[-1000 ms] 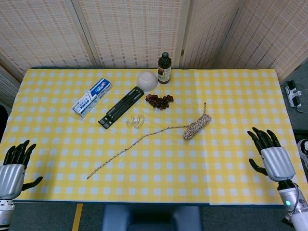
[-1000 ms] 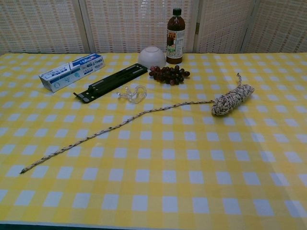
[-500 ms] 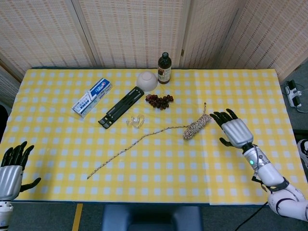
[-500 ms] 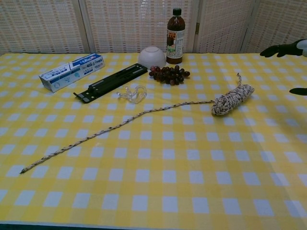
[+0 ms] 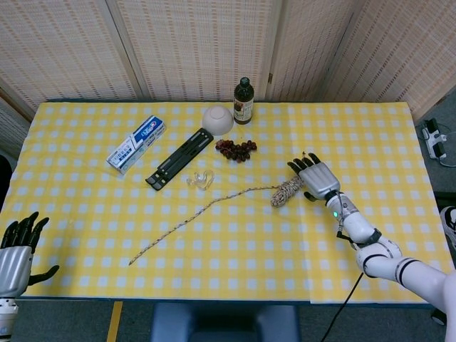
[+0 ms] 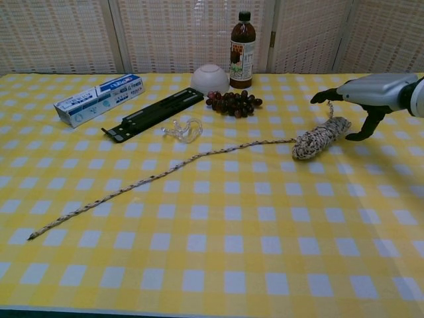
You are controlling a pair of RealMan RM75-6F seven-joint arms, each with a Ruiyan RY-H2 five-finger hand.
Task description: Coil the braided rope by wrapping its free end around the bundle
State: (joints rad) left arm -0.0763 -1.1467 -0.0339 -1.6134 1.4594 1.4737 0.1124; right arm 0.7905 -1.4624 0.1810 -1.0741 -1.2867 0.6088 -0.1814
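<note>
The left robot hand (image 5: 16, 251), fingers spread and empty, is cut off by the picture's edge. The right robot hand (image 5: 314, 176) hovers open just beside the rope bundle (image 5: 290, 189), whose free end (image 6: 132, 189) trails toward the left robot hand. Contact is unclear. Woven screens (image 5: 192, 43) stand behind the yellow checked desk.

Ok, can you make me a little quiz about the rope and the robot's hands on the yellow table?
1. True or false: the right hand already grips the rope bundle.
2. What lies closest to the upturned white bowl? A) toothpaste box B) dark bottle C) rope's free end
3. Fill in: the left hand sits at the table's near ____ corner, holding nothing.

Key:
1. False: it hovers open just above the bundle, fingers spread.
2. B
3. Left
</note>
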